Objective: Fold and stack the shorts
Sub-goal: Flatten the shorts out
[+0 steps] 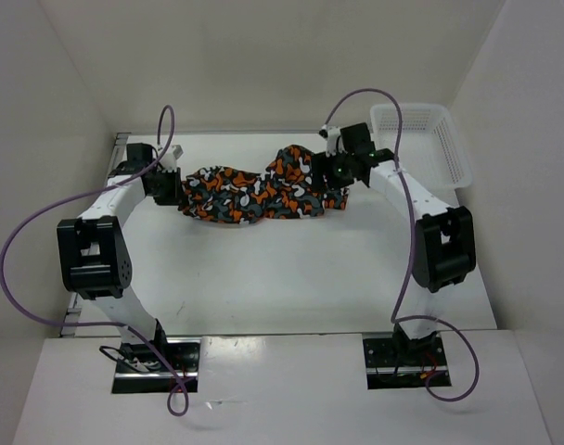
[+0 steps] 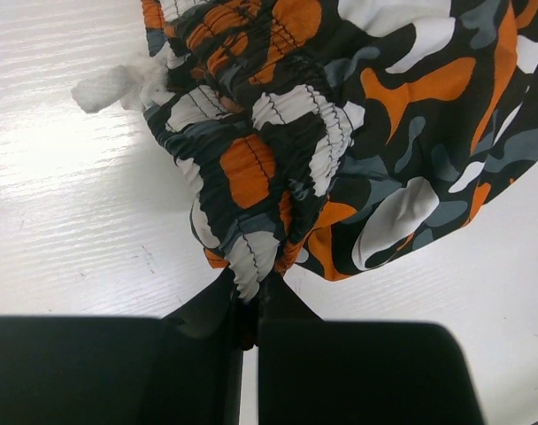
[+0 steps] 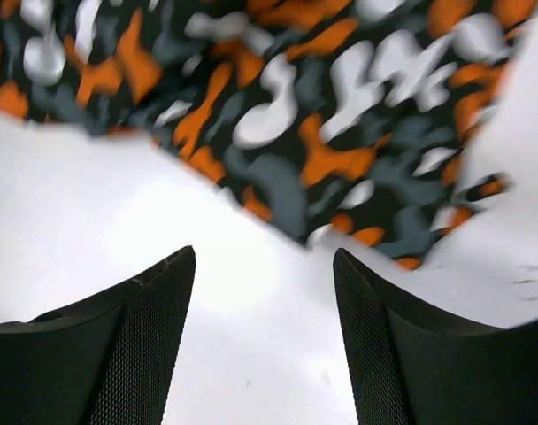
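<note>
The shorts (image 1: 254, 192), camouflage-printed in orange, black, grey and white, lie bunched in a band across the far middle of the table. My left gripper (image 1: 173, 188) is at their left end, shut on the gathered waistband (image 2: 251, 266), whose fabric is pinched between the black fingers (image 2: 291, 305). A white drawstring end (image 2: 119, 84) sticks out beside it. My right gripper (image 1: 330, 171) hovers at the right end of the shorts (image 3: 295, 115), open, with only bare table between its fingers (image 3: 163, 301). The fabric edge lies just beyond the fingertips.
A white plastic mesh basket (image 1: 446, 130) stands at the back right corner, close behind the right arm. White walls close in the table on the left, back and right. Purple cables loop off both arms.
</note>
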`<state>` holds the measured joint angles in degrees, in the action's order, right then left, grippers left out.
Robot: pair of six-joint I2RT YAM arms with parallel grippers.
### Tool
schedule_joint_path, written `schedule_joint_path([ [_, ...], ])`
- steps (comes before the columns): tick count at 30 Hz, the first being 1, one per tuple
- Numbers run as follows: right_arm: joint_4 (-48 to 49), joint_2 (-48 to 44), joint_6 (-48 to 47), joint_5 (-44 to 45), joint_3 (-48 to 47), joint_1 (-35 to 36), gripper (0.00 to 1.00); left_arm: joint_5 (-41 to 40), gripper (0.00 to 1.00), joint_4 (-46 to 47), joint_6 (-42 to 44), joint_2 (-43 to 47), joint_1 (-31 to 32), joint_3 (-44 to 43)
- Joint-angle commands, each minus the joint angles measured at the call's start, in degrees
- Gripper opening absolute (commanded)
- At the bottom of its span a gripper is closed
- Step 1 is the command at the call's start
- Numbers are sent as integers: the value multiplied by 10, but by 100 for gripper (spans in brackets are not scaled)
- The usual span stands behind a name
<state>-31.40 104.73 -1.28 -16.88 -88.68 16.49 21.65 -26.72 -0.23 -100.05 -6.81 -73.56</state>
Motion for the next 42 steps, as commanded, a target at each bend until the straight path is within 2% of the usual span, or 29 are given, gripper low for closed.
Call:
schedule_joint_path([
  [1,54,-10,-27,-24,109,37,69,-11,3,18,2,-1,-1,7],
  [4,79,-4,-11,-4,137,37,78,-16,4,18,2,-1,-1,7],
  [6,105,13,3,9,143,37,80,-22,4,12,2,-1,-1,7],
  [14,156,87,44,61,109,37,82,-28,4,12,2,-1,-1,12],
  [19,170,114,30,33,90,48,82,-33,4,12,2,-1,-1,17],
  [20,177,114,29,33,90,48,79,-33,4,12,2,-1,-1,18],
  [21,177,121,22,33,84,48,60,-33,4,12,2,-1,-1,18],
  [23,177,121,14,39,72,48,34,-33,4,12,2,-1,-1,11],
  [24,163,121,8,39,61,48,12,-33,4,12,2,-1,-1,11],
  [26,150,121,-11,20,41,48,0,-33,4,6,2,-8,-1,-4],
  [28,125,131,-16,-37,-32,30,0,-6,1,-8,2,-20,-7,-62],
  [30,114,152,23,-54,-165,5,0,1,0,-13,2,-38,-15,-133],
  [31,103,166,38,-54,-217,-3,0,1,0,-20,2,-66,-21,-230],
  [32,95,198,60,-61,-323,-9,0,1,0,-20,2,-76,-22,-276],
  [35,49,236,60,-67,-498,-15,0,10,0,-20,2,-96,-27,-420],
  [38,31,197,43,-85,-497,-15,0,29,0,-20,2,-79,-27,-465],
  [40,15,161,20,-116,-452,-15,0,34,0,-35,2,-53,-27,-438],
  [42,-12,103,-19,-133,-347,-15,0,34,0,-58,2,-23,-27,-384],
])
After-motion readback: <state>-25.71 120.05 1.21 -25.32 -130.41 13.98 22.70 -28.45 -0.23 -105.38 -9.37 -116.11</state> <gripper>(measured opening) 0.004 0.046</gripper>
